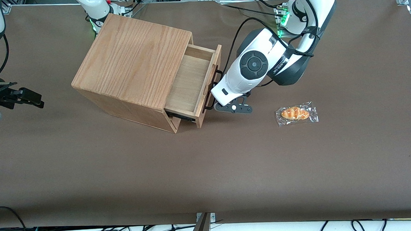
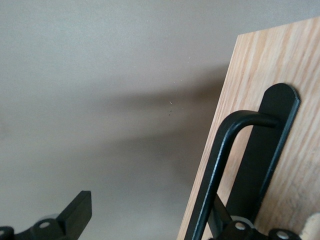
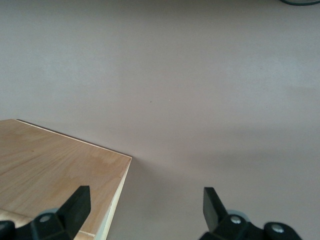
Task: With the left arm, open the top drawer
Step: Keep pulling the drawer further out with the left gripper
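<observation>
While the cabinet (image 1: 134, 63) sits on the brown surface (image 1: 208, 171), the top drawer (image 1: 193, 84) is seen pulled partway out of it, so the pale plywood floor is exposed. The drawer's front faces toward the working arm's end of the surface, and the thin black bar handle (image 1: 212, 91) runs across that front. The left arm (image 1: 258, 64) is reached down to it, with the boxy white wrist right beside the drawer front. The claw (image 1: 216, 100) is placed at about the middle of the handle. In the left wrist view, the handle (image 2: 220, 165) and its flat black mounting plate (image 2: 265, 150) are seen against the oak drawer front (image 2: 260, 65), and one black fingertip (image 2: 75, 212) is seen well apart from the bar, out over the surface (image 2: 100, 75). So the claw is spread wide, and whether the other finger is touching the bar can't be made out. A small wrapped bread roll (image 1: 295, 113) is left lying on the surface, farther toward the working arm's end than the drawer and a bit nearer the front camera.
</observation>
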`<action>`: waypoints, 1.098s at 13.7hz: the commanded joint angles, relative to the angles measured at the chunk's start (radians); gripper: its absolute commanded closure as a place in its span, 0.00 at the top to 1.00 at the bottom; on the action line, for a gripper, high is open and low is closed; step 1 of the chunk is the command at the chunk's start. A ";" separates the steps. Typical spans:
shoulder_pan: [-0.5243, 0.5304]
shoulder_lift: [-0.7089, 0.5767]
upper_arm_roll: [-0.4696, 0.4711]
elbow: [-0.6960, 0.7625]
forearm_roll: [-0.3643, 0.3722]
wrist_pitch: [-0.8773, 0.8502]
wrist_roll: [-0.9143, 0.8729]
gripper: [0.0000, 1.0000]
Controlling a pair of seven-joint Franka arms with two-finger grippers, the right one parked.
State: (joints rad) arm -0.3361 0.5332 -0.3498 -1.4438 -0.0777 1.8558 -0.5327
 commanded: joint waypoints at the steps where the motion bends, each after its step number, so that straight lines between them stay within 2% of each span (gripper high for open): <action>1: 0.035 -0.030 0.028 -0.014 0.032 -0.041 0.057 1.00; 15: 0.051 -0.050 0.043 -0.010 0.030 -0.087 0.099 1.00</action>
State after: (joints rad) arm -0.2945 0.5155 -0.3211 -1.4429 -0.0771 1.7973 -0.4590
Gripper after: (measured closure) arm 0.000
